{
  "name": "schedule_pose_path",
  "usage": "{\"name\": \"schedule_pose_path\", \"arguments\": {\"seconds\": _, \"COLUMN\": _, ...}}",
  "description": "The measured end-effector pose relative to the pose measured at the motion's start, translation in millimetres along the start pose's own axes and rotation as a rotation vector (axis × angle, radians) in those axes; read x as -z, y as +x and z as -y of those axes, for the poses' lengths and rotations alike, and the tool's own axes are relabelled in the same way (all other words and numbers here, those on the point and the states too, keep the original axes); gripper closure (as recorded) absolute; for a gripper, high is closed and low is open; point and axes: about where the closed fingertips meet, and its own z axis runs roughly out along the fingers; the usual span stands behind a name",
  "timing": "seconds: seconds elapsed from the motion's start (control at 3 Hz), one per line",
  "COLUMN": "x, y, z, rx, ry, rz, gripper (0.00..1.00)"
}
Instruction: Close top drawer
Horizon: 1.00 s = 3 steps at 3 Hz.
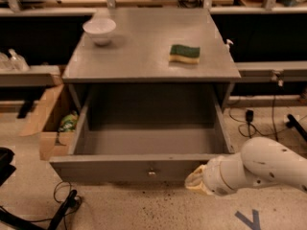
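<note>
The top drawer is a wide, deep grey drawer, pulled fully out from under the grey cabinet top. Its inside shows nothing in it. A small brass knob sits at the centre of its flat front panel. My gripper is at the end of the white arm coming in from the lower right. Its pale tip is at the right part of the drawer's front panel, low on it. No other drawers show.
A white bowl and a green-and-yellow sponge lie on the cabinet top. An open cardboard box stands on the floor at the left. Cables lie on the floor at the right and lower left.
</note>
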Motion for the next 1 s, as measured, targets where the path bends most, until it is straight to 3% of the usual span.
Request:
{"name": "schedule_pose_path", "arguments": {"seconds": 0.33, "x": 0, "y": 0, "z": 0, "rx": 0.0, "ry": 0.0, "rz": 0.0, "gripper": 1.0}}
{"name": "schedule_pose_path", "arguments": {"seconds": 0.67, "x": -14, "y": -7, "z": 29, "rx": 0.036, "ry": -0.004, "rz": 0.011, "gripper": 1.0}}
{"name": "schedule_pose_path", "arguments": {"seconds": 1.0, "x": -14, "y": -6, "z": 28, "rx": 0.036, "ry": -0.004, "rz": 0.011, "gripper": 1.0}}
